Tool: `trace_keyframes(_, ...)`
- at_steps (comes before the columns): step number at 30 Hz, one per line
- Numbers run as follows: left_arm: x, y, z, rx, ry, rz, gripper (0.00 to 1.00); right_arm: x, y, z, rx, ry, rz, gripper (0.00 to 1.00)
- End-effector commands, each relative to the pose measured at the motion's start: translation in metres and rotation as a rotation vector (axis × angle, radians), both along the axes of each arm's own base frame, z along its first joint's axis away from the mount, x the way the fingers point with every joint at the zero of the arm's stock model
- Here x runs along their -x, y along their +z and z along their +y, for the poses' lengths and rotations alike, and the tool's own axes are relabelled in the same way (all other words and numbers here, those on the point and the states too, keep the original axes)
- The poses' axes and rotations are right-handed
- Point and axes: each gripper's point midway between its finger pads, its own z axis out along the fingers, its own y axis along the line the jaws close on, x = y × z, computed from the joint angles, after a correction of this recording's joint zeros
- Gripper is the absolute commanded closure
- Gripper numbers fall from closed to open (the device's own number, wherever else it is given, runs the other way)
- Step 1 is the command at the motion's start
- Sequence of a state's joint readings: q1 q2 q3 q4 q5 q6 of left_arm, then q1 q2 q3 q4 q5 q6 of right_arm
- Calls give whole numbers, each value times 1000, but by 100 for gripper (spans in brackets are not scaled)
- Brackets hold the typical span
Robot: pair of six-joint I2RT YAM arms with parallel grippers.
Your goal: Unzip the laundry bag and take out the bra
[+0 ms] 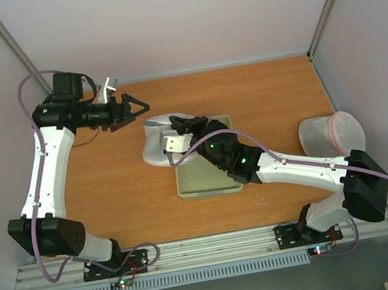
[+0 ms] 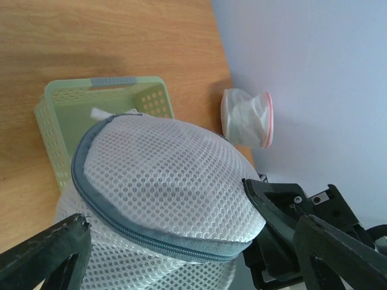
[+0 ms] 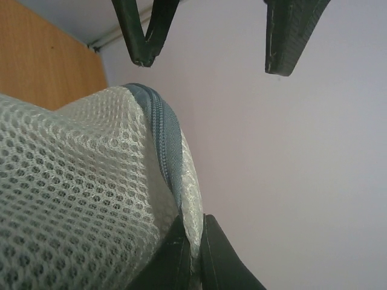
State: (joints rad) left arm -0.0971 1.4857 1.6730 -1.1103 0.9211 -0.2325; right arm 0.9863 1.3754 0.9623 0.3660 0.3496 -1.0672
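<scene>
Only at the right wrist: right jaws tight on the laundry bag [image 3: 72,199]; left jaws apart.

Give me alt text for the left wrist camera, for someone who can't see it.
A white mesh laundry bag with a grey zip band fills the middle, its right edge pinched by the right gripper. Behind it sit a green tray and a pink-rimmed bag by the wall; the left gripper has its jaws open at the bottom corners.
</scene>
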Motion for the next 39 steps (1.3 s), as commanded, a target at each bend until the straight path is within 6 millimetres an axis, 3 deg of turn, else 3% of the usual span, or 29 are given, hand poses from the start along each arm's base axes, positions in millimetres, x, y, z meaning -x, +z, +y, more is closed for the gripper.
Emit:
trace_keyframes(1, -3, -6, 4, -54, 13, -12, 9, -3, 50, -1, -115, -44, -110, 99)
trace_keyframes(6, -7, -34, -2, -11, 28, 179, 13, -4, 45, 10, -85, -32, -109, 99)
trace_keyframes(14, -9, -35, -15, 112, 16, 261, 14, -5, 37, 24, -54, -23, -118, 99)
trace_keyframes(16, -7, -39, -20, 135, 7, 299, 19, -6, 35, 27, -42, -30, -121, 99)
trace_keyframes(19, -6, -41, -24, 149, -4, 314, 35, -9, 35, 30, -44, -37, -119, 99)
trace_keyframes(24, -5, -34, -26, 167, -25, 299, 95, -10, 33, 33, -42, -35, -117, 99)
trace_keyframes(26, -6, -34, -24, 138, -18, 275, 99, -9, 32, 32, -48, -31, -100, 99)
trace_keyframes(27, -8, -34, -21, 110, -14, 252, 99, -8, 34, 32, -69, -27, -81, 89)
trace_keyframes(28, -10, -33, -18, 63, -21, 195, 99, -6, 42, 29, -126, -23, -56, 67)
trace_keyframes(29, -13, -33, -13, 6, -15, 142, 99, -3, 49, 26, -178, -12, -19, 39)
trace_keyframes(31, -22, -33, 2, -150, -9, 0, 99, 9, 68, 19, -290, 51, 64, 4)
trace_keyframes(35, -25, -19, 19, -418, -138, -394, 99, 38, 101, 2, -470, 305, 295, 2)
trace_keyframes(39, -6, -8, 18, -586, -305, -687, 99, 13, 112, -37, -627, 284, 516, 1)
